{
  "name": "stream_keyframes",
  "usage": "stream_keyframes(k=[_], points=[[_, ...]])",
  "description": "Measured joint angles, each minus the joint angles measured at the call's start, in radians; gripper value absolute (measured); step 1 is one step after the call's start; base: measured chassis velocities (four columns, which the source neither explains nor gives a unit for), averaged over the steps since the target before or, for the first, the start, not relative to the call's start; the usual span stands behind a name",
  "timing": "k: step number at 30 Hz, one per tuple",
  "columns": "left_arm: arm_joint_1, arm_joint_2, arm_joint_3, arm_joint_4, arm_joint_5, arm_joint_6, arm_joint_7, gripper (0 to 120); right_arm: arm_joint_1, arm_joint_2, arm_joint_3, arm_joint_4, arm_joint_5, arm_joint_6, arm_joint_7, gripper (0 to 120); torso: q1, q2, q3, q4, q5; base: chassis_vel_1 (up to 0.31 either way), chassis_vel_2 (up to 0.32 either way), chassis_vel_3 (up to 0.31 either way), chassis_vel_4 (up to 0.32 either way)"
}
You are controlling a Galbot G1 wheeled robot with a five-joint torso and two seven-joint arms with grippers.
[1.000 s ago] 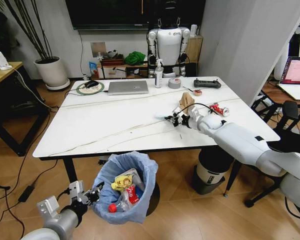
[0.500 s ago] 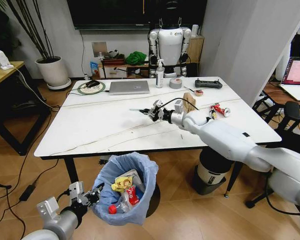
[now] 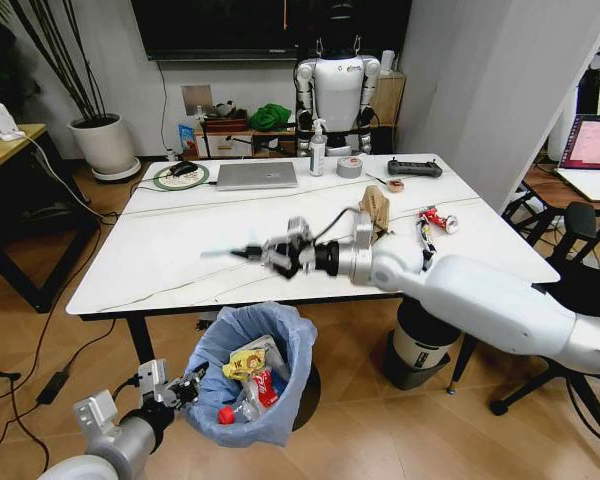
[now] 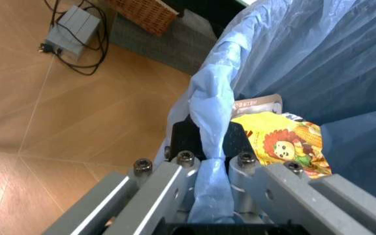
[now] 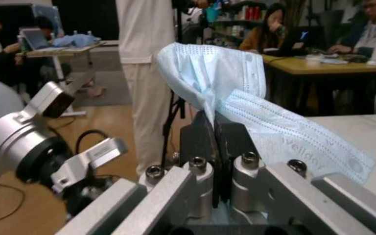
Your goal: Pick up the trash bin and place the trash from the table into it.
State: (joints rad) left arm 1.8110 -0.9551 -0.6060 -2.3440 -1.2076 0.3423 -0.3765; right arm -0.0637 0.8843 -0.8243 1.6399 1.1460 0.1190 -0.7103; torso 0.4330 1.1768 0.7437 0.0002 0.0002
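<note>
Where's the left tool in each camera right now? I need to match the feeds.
Head view: left tool low on the robot's left, clamped on the rim of the small round bin with a crinkly light-blue bag.
Left wrist view: up close, shut on that bag rim.
Right wrist view: farther off, beyond the pale-blue face mask pinched in the right tool.
Shared landmark: the wooden floor.

Bin [image 3: 250, 375]: blue-lined, upright on floor at surface [image 3: 180, 250] edge, holding litter. Mask [image 5: 253, 107]: light blue, clamped in jaws.
</note>
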Motion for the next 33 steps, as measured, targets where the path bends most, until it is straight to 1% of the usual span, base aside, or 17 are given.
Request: stream_keyframes(k=[3,7,11,15,19,25,32,33], points=[[0.002,-0.003,-0.001,0.000,0.001,0.000,0.000,0,-0.013,-0.010,-0.003,0.009,-0.013,0.002,-0.034,0,0.000,0.000,0.000,-0.0001,-0.0001,0.000,0.000,0.000,0.000],[0.000,-0.010,0.000,0.000,0.004,0.000,-0.001,0,-0.027,-0.031,0.001,0.019,-0.056,0.002,-0.116,0,0.000,0.000,0.000,-0.0001,-0.0001,0.000,0.000,0.000,0.000],[-0.004,-0.012,0.003,0.001,0.003,0.000,-0.003,0,-0.036,-0.036,0.006,0.025,-0.080,0.002,-0.160,0,0.000,0.000,0.000,-0.0001,-0.0003,0.000,0.000,0.000,0.000],[-0.008,-0.012,0.002,0.002,-0.004,0.000,-0.005,0,-0.049,-0.029,0.007,0.024,-0.114,0.002,-0.228,0,0.000,0.000,0.000,-0.0001,-0.0002,0.000,0.000,0.000,0.000],[-0.008,-0.013,0.001,0.005,-0.007,0.000,-0.007,0,-0.058,-0.020,0.001,0.020,-0.131,0.007,-0.267,0,0.000,0.000,0.000,0.0000,-0.0002,0.000,0.000,0.000,0.000],[-0.012,-0.017,0.002,0.005,-0.014,0.000,-0.010,0,-0.060,-0.003,-0.011,-0.002,-0.149,0.015,-0.289,0,0.000,0.000,0.000,0.0000,-0.0002,0.000,0.000,0.000,0.000],[-0.013,-0.017,0.000,0.005,-0.019,0.001,-0.013,0,-0.058,-0.002,-0.014,-0.026,-0.168,0.008,-0.291,0,0.000,0.000,0.000,0.0000,-0.0002,0.000,0.000,0.000,0.000],[-0.012,-0.018,0.002,0.005,-0.020,0.001,-0.013,0,-0.058,-0.002,-0.013,-0.033,-0.171,0.007,-0.291,4,0.000,0.000,0.000,-0.0001,-0.0002,0.000,0.000,0.000,0.000]])
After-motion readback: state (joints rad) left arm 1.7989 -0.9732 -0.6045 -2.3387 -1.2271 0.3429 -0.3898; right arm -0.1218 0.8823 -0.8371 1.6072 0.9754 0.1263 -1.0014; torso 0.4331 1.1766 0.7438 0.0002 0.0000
